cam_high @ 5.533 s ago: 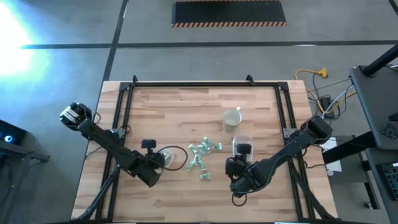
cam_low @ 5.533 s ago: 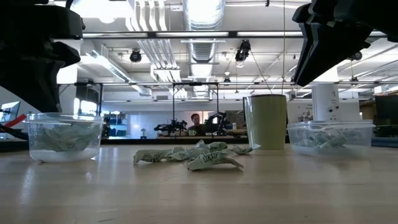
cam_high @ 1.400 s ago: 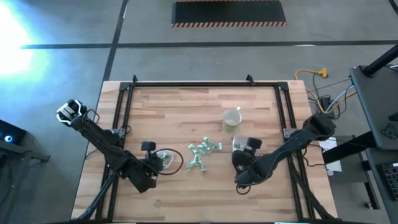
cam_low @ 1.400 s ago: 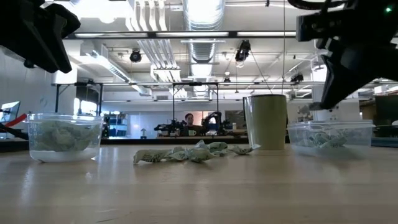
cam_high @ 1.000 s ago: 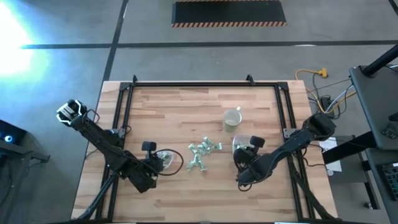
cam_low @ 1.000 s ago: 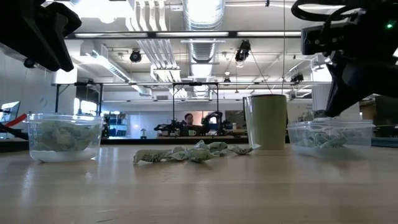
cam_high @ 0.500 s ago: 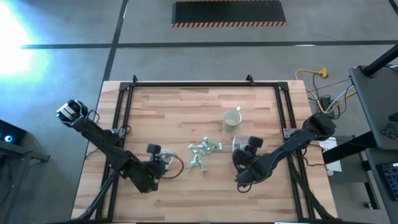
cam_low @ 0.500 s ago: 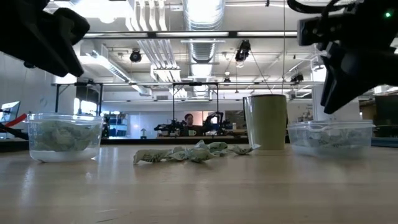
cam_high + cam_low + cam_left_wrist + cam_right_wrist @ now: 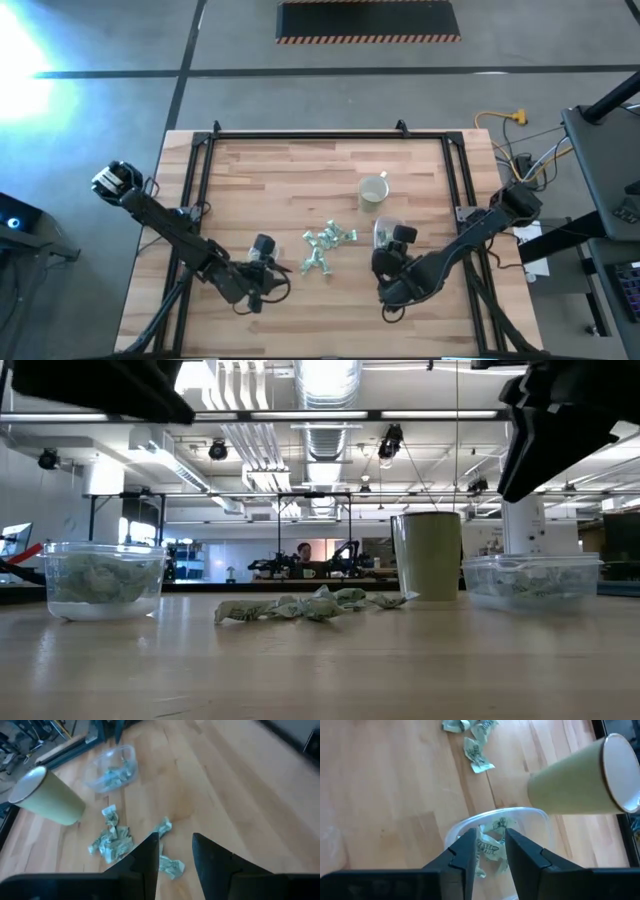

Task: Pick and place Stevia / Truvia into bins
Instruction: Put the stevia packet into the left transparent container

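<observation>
High view, pale green-and-white paper Stevia packets (image 9: 325, 248): loose heap mid-surface, awaiting pickup.
Round clear plastic bin (image 9: 103, 578): at 8 o'clock of heap, part-filled.
Rounded-rectangular clear bin (image 9: 500, 832): at 3 o'clock of heap, holding packets.
Left gripper (image 9: 173, 849): narrowly parted, empty, aimed toward heap.
Right gripper (image 9: 490, 845): narrow gap, empty, above rectangular bin, likely post-drop.
Cream mug (image 9: 373, 189): at 1 o'clock, unused.

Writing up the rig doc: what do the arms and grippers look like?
Two dark, near-black jointed arms. The left gripper and right gripper each have two flat, blocky dark fingers. The left arm's base end carries a pale grey-white housing; thin dark cables loop beside both arms.
</observation>
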You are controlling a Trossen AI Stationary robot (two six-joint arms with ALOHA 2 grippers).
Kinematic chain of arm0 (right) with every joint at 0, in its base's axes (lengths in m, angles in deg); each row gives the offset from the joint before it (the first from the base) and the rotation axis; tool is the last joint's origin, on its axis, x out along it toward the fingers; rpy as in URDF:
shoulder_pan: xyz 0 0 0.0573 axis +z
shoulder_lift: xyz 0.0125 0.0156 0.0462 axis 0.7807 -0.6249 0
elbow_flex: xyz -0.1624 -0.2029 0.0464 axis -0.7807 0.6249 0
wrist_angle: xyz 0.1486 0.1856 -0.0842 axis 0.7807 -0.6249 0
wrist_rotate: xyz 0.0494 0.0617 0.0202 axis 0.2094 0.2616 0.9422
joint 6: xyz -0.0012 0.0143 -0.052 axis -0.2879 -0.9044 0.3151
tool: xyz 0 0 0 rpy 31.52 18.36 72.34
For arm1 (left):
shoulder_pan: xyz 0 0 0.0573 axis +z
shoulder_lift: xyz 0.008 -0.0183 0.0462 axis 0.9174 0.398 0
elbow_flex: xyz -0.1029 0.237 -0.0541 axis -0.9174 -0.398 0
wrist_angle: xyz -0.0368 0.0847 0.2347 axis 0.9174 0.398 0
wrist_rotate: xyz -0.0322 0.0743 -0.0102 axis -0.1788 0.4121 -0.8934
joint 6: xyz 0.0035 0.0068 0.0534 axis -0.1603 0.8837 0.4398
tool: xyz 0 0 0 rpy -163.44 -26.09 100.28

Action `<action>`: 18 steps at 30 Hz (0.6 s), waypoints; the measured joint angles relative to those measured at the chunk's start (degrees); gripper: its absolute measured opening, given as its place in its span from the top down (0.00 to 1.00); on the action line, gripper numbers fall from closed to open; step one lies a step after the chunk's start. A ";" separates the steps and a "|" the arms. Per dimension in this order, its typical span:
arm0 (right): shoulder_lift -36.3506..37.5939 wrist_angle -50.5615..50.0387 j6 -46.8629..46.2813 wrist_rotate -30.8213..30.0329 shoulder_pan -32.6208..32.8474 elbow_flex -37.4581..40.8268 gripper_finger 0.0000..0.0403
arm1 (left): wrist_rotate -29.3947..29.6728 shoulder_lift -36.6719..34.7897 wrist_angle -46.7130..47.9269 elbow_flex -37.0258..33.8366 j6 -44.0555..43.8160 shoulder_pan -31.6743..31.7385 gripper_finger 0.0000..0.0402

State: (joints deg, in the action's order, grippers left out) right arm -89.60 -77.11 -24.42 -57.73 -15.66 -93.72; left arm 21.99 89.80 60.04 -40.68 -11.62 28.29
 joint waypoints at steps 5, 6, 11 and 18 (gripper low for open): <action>0.00 1.21 1.35 -0.17 1.11 0.00 0.79 | -0.26 4.86 -3.73 -0.24 4.45 1.28 0.75; 0.00 1.37 1.52 -0.33 1.23 -0.02 0.79 | -0.37 5.95 -4.71 -0.24 5.26 1.51 0.75; 0.00 1.82 1.75 -0.95 1.23 -0.13 0.81 | -0.60 11.39 -6.88 0.89 6.33 2.80 0.75; 0.00 2.58 2.58 -0.95 1.21 -0.13 0.82 | -3.33 18.16 -7.04 3.73 5.78 6.15 0.75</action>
State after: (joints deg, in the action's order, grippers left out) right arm -89.60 -74.53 -21.84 -58.68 -14.44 -93.85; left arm 18.66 107.96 53.00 -36.95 -5.84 34.44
